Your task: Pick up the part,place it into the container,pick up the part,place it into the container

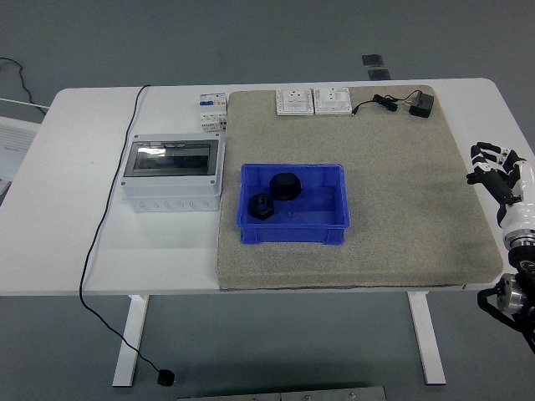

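Head view shows the right robot hand (499,170) at the right edge of the white tabletop (75,167), past the side of the big gray mat (401,192). Its fingers are partly curled and hold nothing. It is well apart from the blue container (294,203), which sits on the left part of the mat. Two black parts lie inside the container. The bigger part (285,186) is near the back wall, and the smaller part (262,205) is just beside it, toward the front left. They look like they may touch, but it is hard to tell from up here. Left of the container, on the bare tabletop, stands a gray box with a clear lid (173,173). At the far edge of the mat lie two white switch plates (313,101) and a small black plug with a cord (410,104). A black cable (113,209) runs down the left side of the tabletop and hangs to the floor.
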{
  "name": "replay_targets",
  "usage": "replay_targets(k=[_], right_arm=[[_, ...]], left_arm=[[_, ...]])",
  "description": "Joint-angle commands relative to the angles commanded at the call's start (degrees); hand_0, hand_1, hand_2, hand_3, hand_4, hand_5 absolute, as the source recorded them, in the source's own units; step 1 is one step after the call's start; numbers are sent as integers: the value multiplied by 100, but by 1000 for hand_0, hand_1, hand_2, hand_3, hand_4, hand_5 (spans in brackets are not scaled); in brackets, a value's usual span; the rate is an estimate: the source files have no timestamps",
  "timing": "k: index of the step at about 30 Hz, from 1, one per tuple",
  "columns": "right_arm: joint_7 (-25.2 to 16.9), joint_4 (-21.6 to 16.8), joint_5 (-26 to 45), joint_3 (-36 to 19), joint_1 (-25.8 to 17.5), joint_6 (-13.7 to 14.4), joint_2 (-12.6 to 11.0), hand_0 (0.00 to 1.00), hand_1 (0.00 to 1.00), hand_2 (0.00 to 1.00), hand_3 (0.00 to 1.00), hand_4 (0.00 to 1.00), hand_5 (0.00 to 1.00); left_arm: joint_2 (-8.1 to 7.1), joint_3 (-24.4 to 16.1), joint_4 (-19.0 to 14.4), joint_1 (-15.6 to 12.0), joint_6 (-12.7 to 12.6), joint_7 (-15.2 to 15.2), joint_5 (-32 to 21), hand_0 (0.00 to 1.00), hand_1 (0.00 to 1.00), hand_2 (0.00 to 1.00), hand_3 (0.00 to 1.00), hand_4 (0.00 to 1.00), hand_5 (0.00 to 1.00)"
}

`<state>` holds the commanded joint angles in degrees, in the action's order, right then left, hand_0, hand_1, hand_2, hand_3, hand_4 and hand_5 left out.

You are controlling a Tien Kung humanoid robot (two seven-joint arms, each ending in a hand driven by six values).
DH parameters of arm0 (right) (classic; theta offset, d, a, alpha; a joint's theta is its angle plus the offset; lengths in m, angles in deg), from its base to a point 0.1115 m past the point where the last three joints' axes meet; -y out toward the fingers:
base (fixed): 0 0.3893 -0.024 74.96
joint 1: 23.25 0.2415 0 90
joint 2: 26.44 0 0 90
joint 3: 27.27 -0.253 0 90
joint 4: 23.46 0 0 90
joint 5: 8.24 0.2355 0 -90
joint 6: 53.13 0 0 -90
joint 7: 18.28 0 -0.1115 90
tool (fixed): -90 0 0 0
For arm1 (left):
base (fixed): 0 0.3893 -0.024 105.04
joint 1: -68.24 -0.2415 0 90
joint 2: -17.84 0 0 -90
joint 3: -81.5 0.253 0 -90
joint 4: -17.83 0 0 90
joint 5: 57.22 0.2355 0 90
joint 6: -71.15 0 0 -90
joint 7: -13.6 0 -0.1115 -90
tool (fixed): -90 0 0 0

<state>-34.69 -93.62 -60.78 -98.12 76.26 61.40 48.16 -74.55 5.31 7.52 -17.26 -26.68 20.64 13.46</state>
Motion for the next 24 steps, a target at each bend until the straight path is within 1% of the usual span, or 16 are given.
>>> replay_targets(k=[15,24], right_arm=[[-32,-23,-84,-94,-51,-89,-6,376,340,613,607,670,350],[-44,2,-65,47,-8,-118,29,380,341,614,607,671,350]], left_arm=[[20,-13,0,-4,8,34,-23,722,619,661,548,554,375],[28,-47,0,-26,6,58,27,722,620,660,546,554,374]])
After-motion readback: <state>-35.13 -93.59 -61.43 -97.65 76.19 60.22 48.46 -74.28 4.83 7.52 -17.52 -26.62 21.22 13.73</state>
